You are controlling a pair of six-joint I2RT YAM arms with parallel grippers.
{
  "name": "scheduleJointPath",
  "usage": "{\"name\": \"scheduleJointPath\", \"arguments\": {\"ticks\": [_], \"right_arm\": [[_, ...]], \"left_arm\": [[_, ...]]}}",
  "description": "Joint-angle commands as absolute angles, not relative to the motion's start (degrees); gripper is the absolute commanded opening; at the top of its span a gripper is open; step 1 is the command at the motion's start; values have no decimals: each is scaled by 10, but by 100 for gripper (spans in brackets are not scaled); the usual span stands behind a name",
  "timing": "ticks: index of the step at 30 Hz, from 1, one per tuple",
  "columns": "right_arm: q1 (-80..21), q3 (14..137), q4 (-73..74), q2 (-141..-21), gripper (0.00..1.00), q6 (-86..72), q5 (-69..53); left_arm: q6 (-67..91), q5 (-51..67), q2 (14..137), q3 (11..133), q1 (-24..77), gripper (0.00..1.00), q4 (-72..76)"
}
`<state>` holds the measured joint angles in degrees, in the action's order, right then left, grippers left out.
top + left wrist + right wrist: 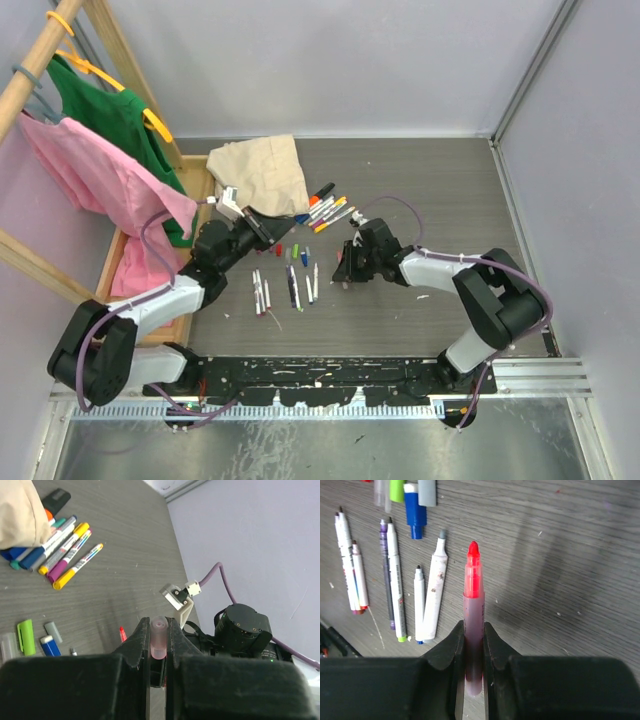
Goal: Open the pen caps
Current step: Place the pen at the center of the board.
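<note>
At left, holds a pale pink cap [158, 644] in the left gripper [158, 630], jaws tight on it. Mid-table, beyond both grippers and about equally near each, shows capped pens [328, 210] beside tan cloth [262, 172], axes slanting far-right. At right, grips an uncapped red pen [473, 600] in the right gripper [473, 628], tip forward.

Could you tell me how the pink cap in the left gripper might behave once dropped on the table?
The pink cap, pinched in the left gripper, looks round and smooth, so it may roll on the flat table. Small and translucent, it is probably very light and could bounce.
</note>
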<state>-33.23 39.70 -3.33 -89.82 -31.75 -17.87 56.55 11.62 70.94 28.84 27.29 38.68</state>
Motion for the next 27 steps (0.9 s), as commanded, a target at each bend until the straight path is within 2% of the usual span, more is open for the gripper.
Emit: {"name": "scheduleJointPath", "arguments": {"ticks": [1, 8, 19, 27], "right_arm": [[-359, 435, -19, -907, 3, -322, -119], [-370, 456, 10, -929, 9, -327, -61], [-383, 470, 18, -962, 20, -321, -92], [-387, 463, 21, -953, 24, -331, -104]], "left_arm": [[579, 110, 720, 285, 290, 0, 401], [575, 94, 717, 274, 302, 0, 395], [573, 88, 709, 260, 306, 0, 395], [571, 84, 703, 255, 306, 0, 393]]}}
